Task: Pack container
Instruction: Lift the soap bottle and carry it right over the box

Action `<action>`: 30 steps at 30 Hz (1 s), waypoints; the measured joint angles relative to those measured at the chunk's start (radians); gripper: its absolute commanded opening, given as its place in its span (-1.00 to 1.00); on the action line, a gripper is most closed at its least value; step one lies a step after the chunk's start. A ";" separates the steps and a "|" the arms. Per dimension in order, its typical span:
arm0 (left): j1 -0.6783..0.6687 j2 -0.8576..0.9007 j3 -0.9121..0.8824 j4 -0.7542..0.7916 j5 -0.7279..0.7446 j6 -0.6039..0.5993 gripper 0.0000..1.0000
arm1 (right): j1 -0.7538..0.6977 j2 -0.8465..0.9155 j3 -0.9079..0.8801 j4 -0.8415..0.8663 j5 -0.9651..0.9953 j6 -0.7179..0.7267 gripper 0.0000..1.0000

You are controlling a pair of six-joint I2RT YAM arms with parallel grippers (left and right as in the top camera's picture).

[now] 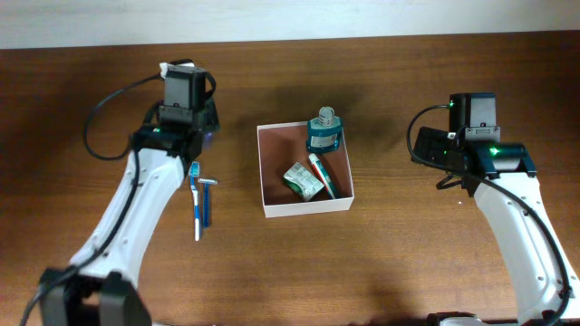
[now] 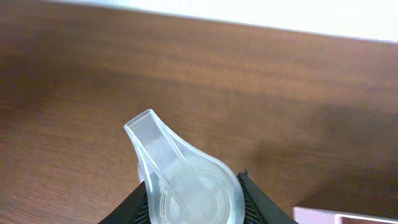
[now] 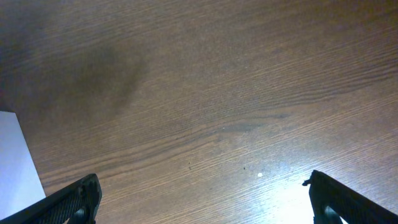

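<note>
Overhead, the container (image 1: 306, 206) sits between the arms, to the right of the left gripper (image 1: 181, 74). That arm is nearer the toothbrush (image 1: 196, 208) and razor (image 1: 207, 197), which lie lengthwise beside it, while the right gripper (image 1: 473, 100) stands well apart. From the left wrist, the jaws look clamped on a clear plastic piece (image 2: 186, 186) I cannot identify, with a container corner cut off at lower right. From the right wrist, the jaws stand wide apart over the table (image 3: 217, 93), with a sliver of white container wall at left.

R claw (image 3: 202, 186), jaws wide apart.
</note>
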 measured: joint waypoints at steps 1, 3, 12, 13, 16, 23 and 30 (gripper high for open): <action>0.000 -0.018 0.000 0.000 0.001 0.002 -0.26 | 0.000 0.000 0.000 0.000 0.000 0.001 0.97; 0.000 -0.061 0.000 0.000 0.012 0.003 -0.25 | 0.000 0.000 0.000 0.000 0.000 0.000 0.97; 0.001 -0.190 0.000 0.020 0.235 0.089 -0.25 | 0.000 0.000 0.000 0.000 0.000 0.000 0.97; 0.001 -0.199 0.000 0.026 0.268 0.098 -0.25 | 0.000 0.000 0.000 0.000 0.000 0.001 0.97; 0.001 -0.220 0.000 0.044 0.374 0.121 -0.25 | 0.000 0.000 0.000 0.000 0.000 0.001 0.97; -0.041 -0.226 0.000 0.066 0.569 0.182 -0.26 | 0.000 0.000 0.000 0.000 0.000 0.000 0.97; -0.137 -0.226 0.000 0.066 0.619 0.272 -0.26 | 0.000 0.000 0.000 0.000 0.000 0.001 0.97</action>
